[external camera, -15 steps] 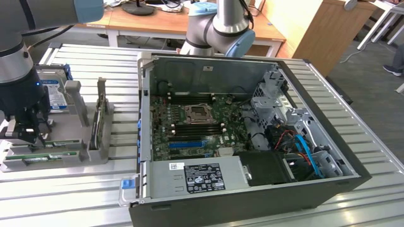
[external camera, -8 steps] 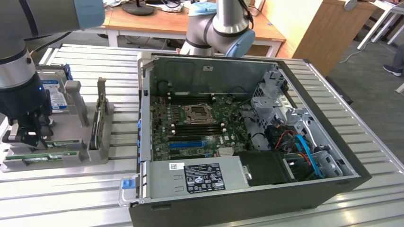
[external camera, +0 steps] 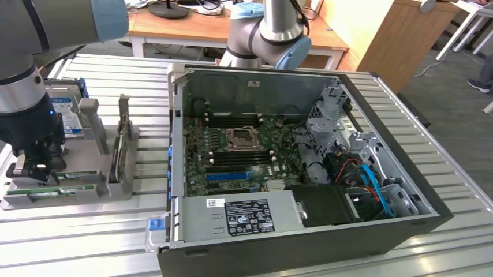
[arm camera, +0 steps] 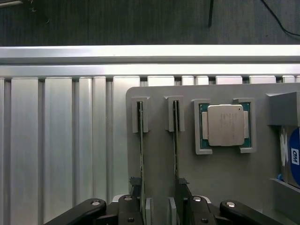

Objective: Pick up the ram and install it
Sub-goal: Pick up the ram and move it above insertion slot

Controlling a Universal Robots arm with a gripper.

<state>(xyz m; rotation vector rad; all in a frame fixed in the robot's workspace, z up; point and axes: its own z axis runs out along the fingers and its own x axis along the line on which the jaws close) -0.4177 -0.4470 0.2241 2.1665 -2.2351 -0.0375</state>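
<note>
In the exterior view the arm reaches down at the exterior view's left, and its gripper (external camera: pixel 34 170) is low over a grey holder (external camera: pixel 115 173) on the slatted metal table (external camera: pixel 77 242). Two green ram sticks (external camera: pixel 77 173) stand on edge in the holder's slots right beside the gripper, and neither is lifted. A hard drive (external camera: pixel 66 115) with a blue label stands behind the arm. To the exterior view's right lies an open computer case (external camera: pixel 269 254), its green main board (external camera: pixel 231 161) showing. In the wrist view the ram sticks (arm camera: pixel 141 145) appear edge-on as two thin parallel lines, each seated in a slot of the holder (arm camera: pixel 220 183). The gripper (arm camera: pixel 159 187) has its jaws spread wide and holds nothing. The two sticks lie between its fingertips (arm camera: pixel 136 185), one tip just outside each stick; whether the tips touch them cannot be told. A square silver processor (arm camera: pixel 225 124) lies in its own recess beside the sticks, with the hard drive (arm camera: pixel 293 157) beyond it.
</note>
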